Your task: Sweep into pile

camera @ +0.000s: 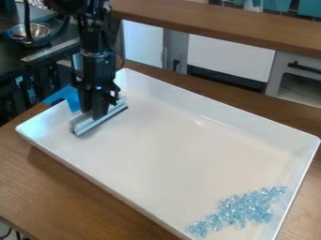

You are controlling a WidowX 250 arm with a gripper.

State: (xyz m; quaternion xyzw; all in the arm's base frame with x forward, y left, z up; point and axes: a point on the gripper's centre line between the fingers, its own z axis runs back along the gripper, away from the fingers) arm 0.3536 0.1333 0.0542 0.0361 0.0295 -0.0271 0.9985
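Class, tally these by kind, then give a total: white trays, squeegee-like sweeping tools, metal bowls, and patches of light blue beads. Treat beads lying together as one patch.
White tray: 1
Squeegee-like tool: 1
Metal bowl: 1
Patch of light blue beads: 1 (single beads too crowded to count)
Total: 4

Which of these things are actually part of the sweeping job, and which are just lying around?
Part of the job:
- gripper, at the tray's far left
- sweeping bar, held in it
- blue beads, heaped near the opposite corner
- white tray

Just around:
- metal bowl, upper left
- wooden table, only supporting the tray
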